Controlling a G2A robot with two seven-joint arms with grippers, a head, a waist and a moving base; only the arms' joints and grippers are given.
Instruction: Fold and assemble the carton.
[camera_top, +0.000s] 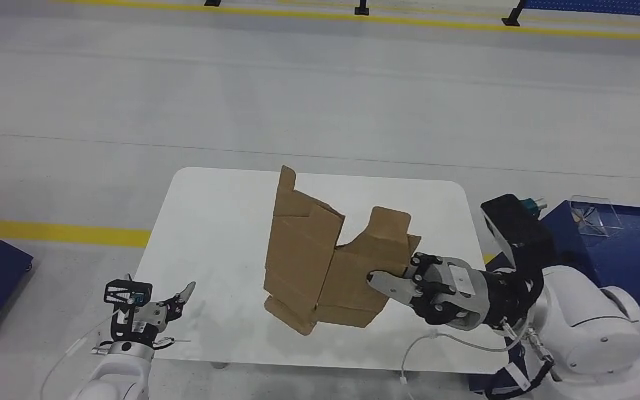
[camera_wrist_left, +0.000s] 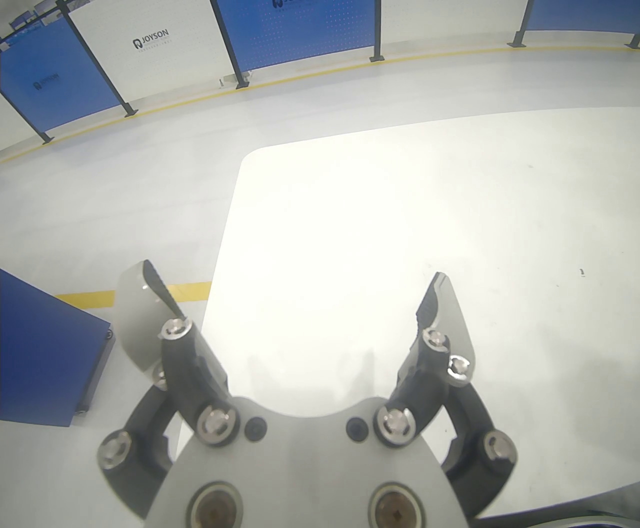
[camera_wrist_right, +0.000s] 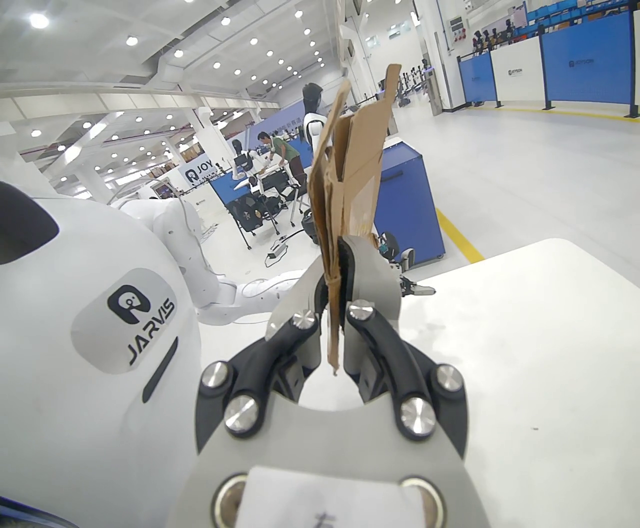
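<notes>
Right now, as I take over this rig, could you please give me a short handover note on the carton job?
Right claw: shut on one edge of the carton, holding the flattened cardboard on edge over the table; I cannot tell whether its lower end touches.
Left claw: open, empty, at the table's near left corner, apart from the carton.
Done: carton gripped.
Left: open it out, fold the flaps, assemble; no box shape yet.

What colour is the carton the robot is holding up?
The carton is plain brown cardboard, best seen in the top view.
</notes>
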